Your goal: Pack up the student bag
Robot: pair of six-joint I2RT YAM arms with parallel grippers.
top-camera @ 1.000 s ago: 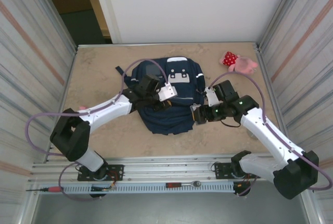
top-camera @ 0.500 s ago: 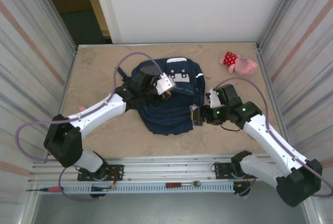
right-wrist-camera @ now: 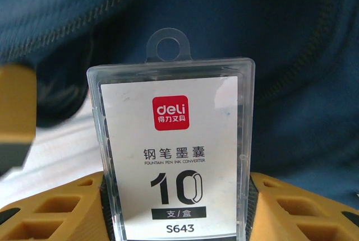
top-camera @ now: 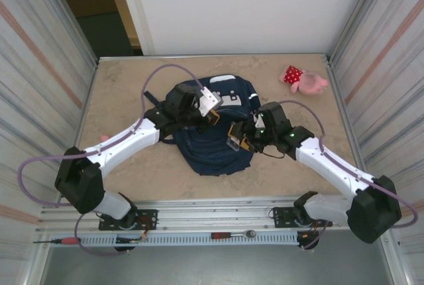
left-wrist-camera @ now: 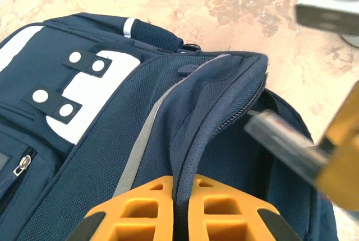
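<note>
The student bag [top-camera: 213,156] is a navy backpack with a white patch, lying in the middle of the table. My left gripper [top-camera: 211,115] is over its upper part. In the left wrist view its yellow fingers [left-wrist-camera: 147,204] are shut on the zippered rim of the bag [left-wrist-camera: 112,134], lifting that rim so the mouth gapes. My right gripper [top-camera: 236,140] hangs over the bag's right side, shut on a clear plastic box of ink converters [right-wrist-camera: 174,140] with a white label. The box [left-wrist-camera: 280,140] points toward the gap, with dark bag fabric [right-wrist-camera: 263,33] behind it.
A pink plush toy in a red dotted dress [top-camera: 303,79] lies at the back right of the table [top-camera: 126,93]. Striped curtains hang close on both sides, and the arms' base rail [top-camera: 212,222] runs along the near edge.
My left gripper has closed on the bag's rim and pulled it back and up. My right arm has carried the box leftward from the bag's right edge to over the bag.
</note>
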